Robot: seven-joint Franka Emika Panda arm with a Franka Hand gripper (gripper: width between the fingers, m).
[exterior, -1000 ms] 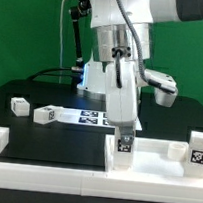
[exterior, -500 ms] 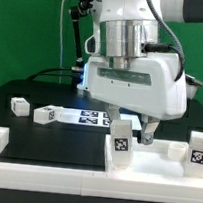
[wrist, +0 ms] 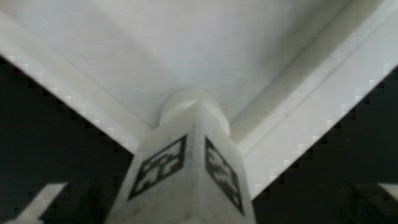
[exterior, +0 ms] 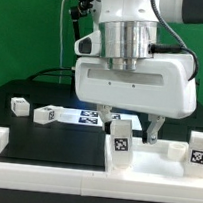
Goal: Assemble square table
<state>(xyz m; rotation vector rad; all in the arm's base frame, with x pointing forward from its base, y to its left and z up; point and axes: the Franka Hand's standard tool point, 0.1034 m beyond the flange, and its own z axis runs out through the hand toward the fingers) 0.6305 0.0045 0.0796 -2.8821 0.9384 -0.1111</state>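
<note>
White tabletop, loose leg exterior view only

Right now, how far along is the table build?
Done: two legs stand upright on the tabletop; I cannot tell whether they are fully seated. In hand: nothing, the gripper is open, its fingers on either side of one of those legs. Left: two more legs look unfitted, both lying on the black table.
</note>
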